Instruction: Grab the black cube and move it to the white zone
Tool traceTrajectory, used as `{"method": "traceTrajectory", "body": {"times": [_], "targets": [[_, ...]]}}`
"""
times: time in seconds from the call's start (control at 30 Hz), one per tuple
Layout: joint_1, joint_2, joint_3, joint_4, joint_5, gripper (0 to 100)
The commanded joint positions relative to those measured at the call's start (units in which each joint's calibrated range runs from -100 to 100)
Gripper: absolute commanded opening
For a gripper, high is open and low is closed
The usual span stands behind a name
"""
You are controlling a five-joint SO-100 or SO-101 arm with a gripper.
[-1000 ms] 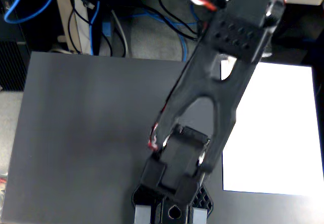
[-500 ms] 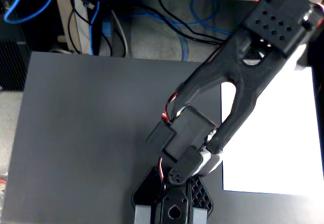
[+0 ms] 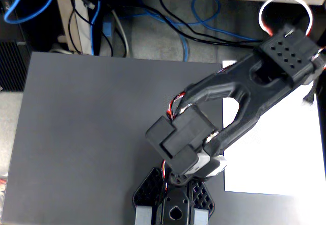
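In the fixed view, the black plastic robot arm [image 3: 239, 90] reached from the upper right down to the lower middle of the frame, with its base at the bottom edge. The perforated black parts belonged to the base, and the fingertips could not be made out, so I could not tell for sure how the jaws stood.

No black, rough foam block showed anywhere; it may have lain under the arm or beyond the frame. The large white rectangular paper sheet [image 3: 285, 153] lay just to the right of the arm's base, partly under the arm, on the dark grey board [image 3: 86, 133].

To do this step well, the block probably had to be located first, then straddled squarely across its narrow side before closing.
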Motion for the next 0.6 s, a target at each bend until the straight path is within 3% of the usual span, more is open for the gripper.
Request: {"method": "traceTrajectory", "body": {"times": [0.0, 0.13, 0.3, 0.57], "targets": [[0.0, -0.1, 4.3, -6.0, 0.4, 2], [-0.1, -0.2, 4.9, -6.8, 3.2, 3], [-0.1, -0.9, 5.6, -6.2, 6.2, 14], [-0.5, -0.6, 5.4, -4.5, 6.4, 14]]}}
